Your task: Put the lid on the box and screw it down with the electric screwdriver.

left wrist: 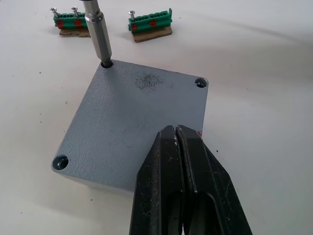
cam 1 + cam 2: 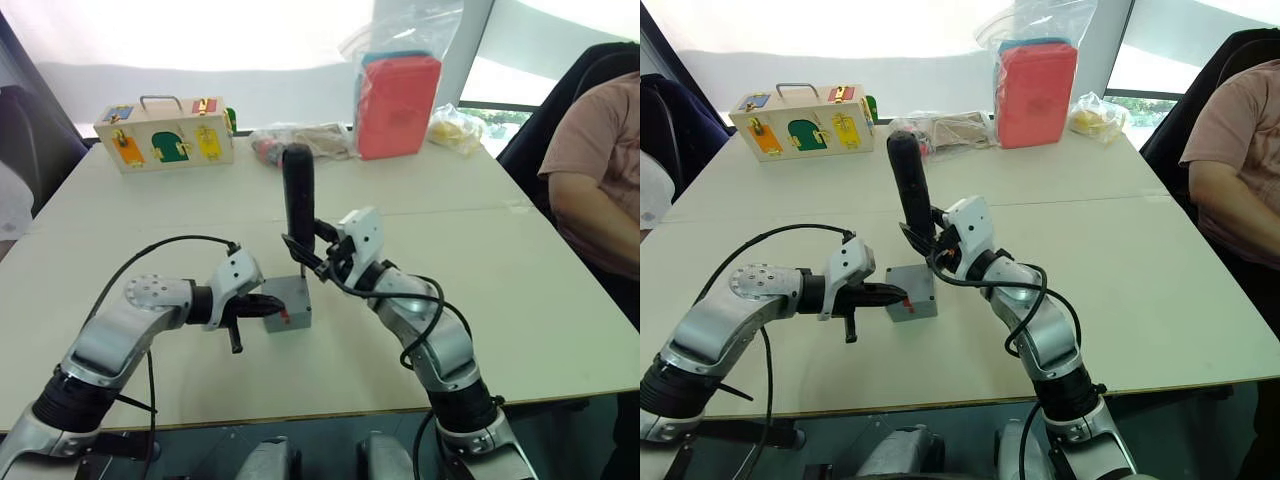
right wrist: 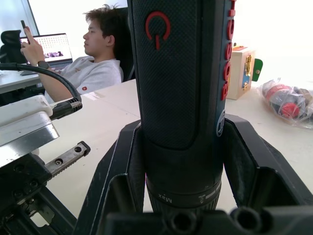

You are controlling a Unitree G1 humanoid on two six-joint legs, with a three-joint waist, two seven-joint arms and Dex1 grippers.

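While I watch from the head camera, my left tool (image 2: 262, 303) is clenched, its black fingertips (image 1: 176, 147) pressed together and resting on the near edge of the lid (image 1: 132, 122), which sits flush on the grey box (image 2: 287, 305) in the middle of the white desk (image 2: 520, 300). From the left wrist I see open screw holes at two lid corners, and the metal bit of the electric screwdriver (image 2: 298, 195) planted in a third. To the right, my right tool (image 2: 318, 255) is grasping that screwdriver upright, its fingers on either side of the black barrel. Beyond the box lie two green connector pieces (image 1: 149, 22). Far across the desk stand a wooden latch box (image 2: 165, 132) and a red pouch (image 2: 398, 105). At the right edge a person (image 2: 598, 165) sits.
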